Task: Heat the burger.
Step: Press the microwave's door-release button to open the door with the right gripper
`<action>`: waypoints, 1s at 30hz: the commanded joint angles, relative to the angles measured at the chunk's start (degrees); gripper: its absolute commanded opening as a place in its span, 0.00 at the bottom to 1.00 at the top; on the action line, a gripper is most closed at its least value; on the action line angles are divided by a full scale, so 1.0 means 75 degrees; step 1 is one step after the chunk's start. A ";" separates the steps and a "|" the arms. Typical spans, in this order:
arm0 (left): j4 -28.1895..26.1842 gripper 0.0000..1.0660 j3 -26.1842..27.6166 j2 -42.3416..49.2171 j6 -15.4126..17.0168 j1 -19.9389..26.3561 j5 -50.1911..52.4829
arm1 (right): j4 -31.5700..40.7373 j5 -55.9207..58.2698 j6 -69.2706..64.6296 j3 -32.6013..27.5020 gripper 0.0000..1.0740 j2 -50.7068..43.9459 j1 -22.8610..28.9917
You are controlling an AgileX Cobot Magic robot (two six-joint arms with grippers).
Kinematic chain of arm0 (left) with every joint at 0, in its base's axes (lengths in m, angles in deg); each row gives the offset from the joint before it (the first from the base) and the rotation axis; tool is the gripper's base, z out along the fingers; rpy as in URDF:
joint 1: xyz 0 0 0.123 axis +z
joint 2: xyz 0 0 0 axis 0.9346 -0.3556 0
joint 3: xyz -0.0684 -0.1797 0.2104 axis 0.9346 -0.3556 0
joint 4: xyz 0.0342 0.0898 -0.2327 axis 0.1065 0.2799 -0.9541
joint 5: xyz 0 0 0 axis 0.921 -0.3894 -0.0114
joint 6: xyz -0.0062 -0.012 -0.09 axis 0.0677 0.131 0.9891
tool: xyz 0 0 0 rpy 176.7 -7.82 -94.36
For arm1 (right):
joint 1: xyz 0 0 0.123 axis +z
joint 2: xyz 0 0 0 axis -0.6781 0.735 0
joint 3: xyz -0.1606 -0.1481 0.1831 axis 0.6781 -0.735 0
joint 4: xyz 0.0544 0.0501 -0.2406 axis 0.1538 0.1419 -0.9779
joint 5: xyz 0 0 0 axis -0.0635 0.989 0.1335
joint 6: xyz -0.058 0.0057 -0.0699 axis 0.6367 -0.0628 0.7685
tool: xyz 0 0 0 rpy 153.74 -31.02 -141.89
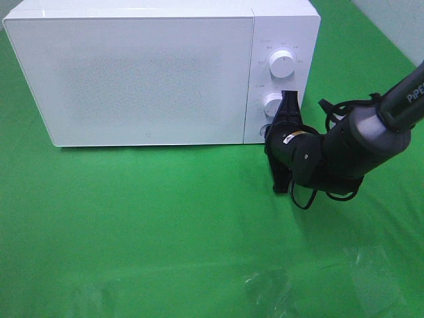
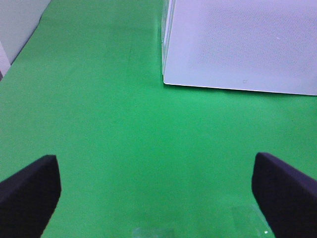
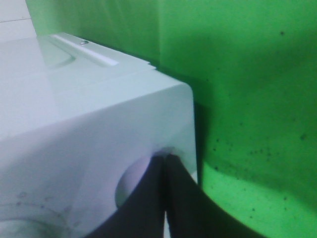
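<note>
Green cloth covers the table [image 1: 165,232] on which a white microwave oven [image 1: 146,73] stands at the far side, left of centre. Its door [image 1: 132,79] is closed. The control panel on the oven's right carries an upper knob [image 1: 282,64] and a lower knob [image 1: 272,103].

The right arm [image 1: 351,142] reaches in from the right. The right jaws are pressed together, with their dark fingertips [image 3: 165,159] at the right rim of the lower knob, close to the oven's right front corner. Whether they touch the knob or only the panel beside it cannot be told.

The left jaws are spread wide. Their two dark fingers [image 2: 29,196] stand well apart over bare cloth, near and to the left of the oven, and nothing lies between them.

The burger appears in none of the three views, so its place cannot be told.
</note>
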 commanded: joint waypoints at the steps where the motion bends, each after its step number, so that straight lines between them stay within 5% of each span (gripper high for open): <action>1: -0.0008 0.92 -0.0015 0.0145 0.0008 0.0008 0.0053 | 0.0084 -0.1024 0.0046 0.0267 0.00 0.0015 -0.0046; 30: -0.0008 0.92 -0.0015 0.0145 0.0008 0.0008 0.0053 | 0.1467 -0.2743 0.1077 0.1314 0.00 0.0069 -0.0046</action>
